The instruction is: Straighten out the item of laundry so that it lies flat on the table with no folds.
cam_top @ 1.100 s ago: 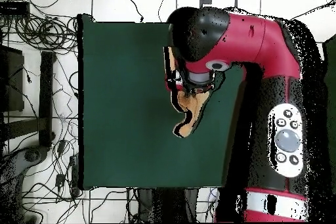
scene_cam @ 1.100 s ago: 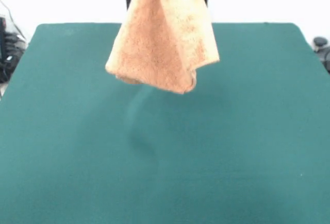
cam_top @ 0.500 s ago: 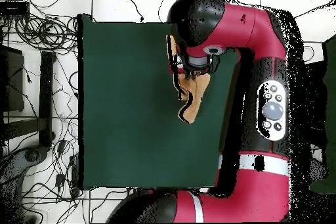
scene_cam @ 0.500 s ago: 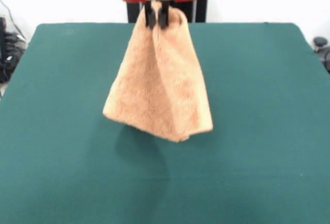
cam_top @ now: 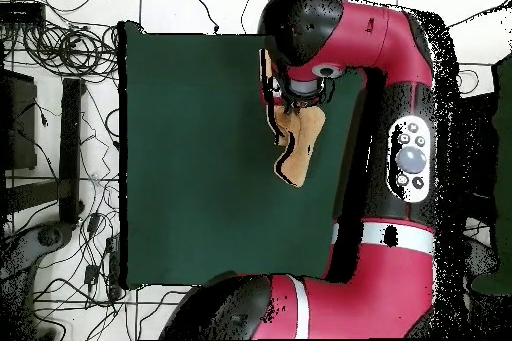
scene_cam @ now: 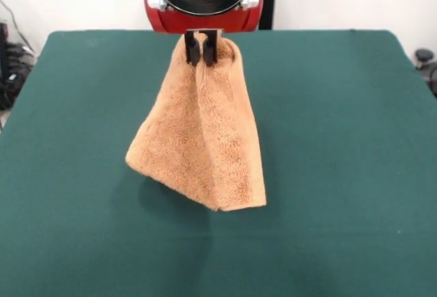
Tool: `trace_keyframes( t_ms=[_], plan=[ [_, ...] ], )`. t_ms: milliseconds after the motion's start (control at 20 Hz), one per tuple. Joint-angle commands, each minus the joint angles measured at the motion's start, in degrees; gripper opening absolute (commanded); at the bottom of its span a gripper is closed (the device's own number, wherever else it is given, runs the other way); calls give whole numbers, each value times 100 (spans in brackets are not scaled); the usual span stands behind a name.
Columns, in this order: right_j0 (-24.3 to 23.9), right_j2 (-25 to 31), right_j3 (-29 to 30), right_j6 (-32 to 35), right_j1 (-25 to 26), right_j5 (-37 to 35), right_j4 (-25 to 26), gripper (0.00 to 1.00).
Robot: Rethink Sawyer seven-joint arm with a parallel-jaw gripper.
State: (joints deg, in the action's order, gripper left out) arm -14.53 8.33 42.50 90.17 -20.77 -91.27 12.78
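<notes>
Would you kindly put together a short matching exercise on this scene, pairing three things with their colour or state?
Things:
1. towel
2. table
3. pincer

States:
A. dark green, spread beneath everything
B. black, shut on a bunched top edge
C. orange-tan, hanging in folds

Pairs: 1-C, 2-A, 3-B
</notes>
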Motion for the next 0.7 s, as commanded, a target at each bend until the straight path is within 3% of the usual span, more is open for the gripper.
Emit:
trace_keyframes(
  t_ms=[50, 200, 400, 700],
  plan=[
    [192, 425, 543, -489, -241, 835, 74, 0],
    [188, 358, 1241, -337, -513, 1215, -41, 0],
    [236, 264, 2513, 320, -1008, 2356, -216, 0],
    [469, 59, 3471, 1332, -1283, 3491, -331, 0]
  ],
)
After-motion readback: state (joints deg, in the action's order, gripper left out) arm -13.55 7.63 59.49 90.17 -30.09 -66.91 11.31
